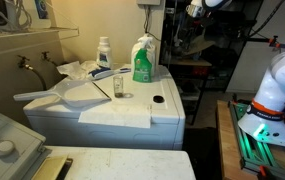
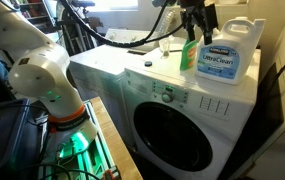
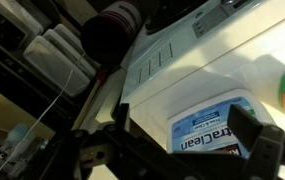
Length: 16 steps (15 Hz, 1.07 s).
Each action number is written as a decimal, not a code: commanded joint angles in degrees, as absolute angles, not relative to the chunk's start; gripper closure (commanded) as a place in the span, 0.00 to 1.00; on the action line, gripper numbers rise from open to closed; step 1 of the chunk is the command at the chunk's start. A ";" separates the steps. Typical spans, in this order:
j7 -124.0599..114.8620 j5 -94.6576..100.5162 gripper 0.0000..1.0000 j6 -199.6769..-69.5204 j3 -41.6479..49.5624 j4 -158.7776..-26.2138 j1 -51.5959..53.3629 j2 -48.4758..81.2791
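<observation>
Laundry machines fill the room, and their white tabletop carries the bottles. Above it the claw hangs with its jaws apart, touching nothing. Below stands the big detergent jug, just beside a green spray bottle. I judge the jug heavy if full, and its plastic smooth and slippery. The handle near its top seems the safest hold. How much liquid it holds, I cannot tell.

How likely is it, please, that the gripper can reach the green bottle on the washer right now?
Probably yes: the gripper hangs above the jug beside the green bottle, jaws apart, with nothing between them. The detergent jug stands close beside it, which may crowd one finger.
</observation>
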State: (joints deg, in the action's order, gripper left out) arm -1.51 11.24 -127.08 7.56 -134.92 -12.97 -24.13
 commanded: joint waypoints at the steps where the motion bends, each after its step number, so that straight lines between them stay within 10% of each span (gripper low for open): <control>1: -1.57 11.36 0.00 -126.87 7.84 -134.75 -12.67 -24.12; 16: -0.90 10.36 0.00 -134.86 7.64 -133.47 -11.21 -23.94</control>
